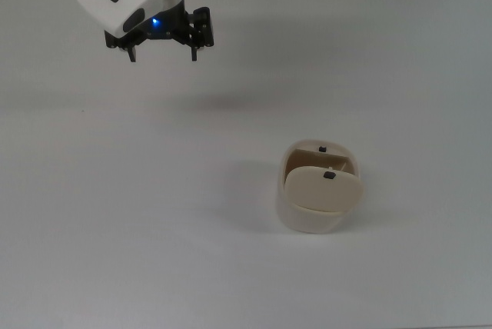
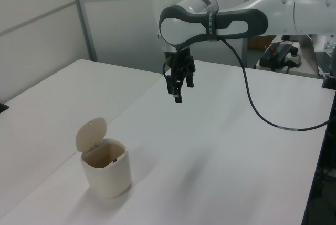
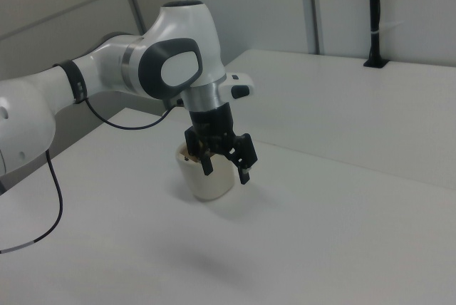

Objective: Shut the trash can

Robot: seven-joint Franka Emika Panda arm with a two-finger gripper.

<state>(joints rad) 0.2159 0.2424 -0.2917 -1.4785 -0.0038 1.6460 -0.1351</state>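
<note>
Gripper (image 1: 162,54): hangs above the table at the top view's upper left, jaws wide apart, holding nothing
Table (image 1: 92,214): plain white surface
Trash can (image 1: 317,198): stands upright on the table at the top view's lower right, well apart from the gripper
Lid (image 2: 91,134): tipped up, open

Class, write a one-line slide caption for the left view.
Open claw hangs above the table, apart from the trash can with raised lid.

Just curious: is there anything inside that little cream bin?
The trash can stands open, its lid tipped up. Only bare inner walls show in the left view; the bottom stays hidden.
</note>
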